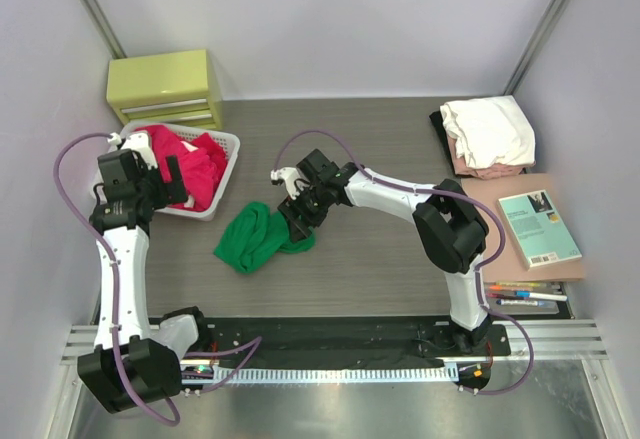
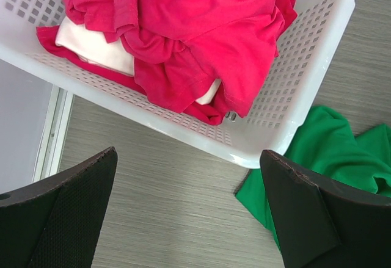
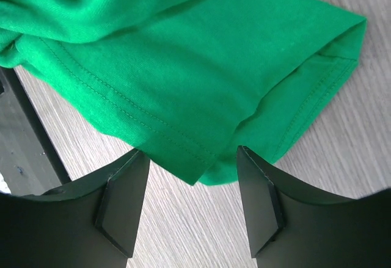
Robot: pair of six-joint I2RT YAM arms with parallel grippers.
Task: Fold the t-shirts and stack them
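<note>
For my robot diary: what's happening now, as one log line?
left gripper open near basket | right gripper open at green shirt hem | green shirt crumpled on table | red shirts in basket

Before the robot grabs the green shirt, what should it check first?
1. Right pincer open: ok.
2. Bright green cloth t-shirt hem facing the pincer's gap: ok.
3. Green t-shirt lying flat: not ok, it is bunched up.
4. Left pincer open and empty: ok.
5. Green t-shirt clear of the white slatted plastic basket: ok.
</note>
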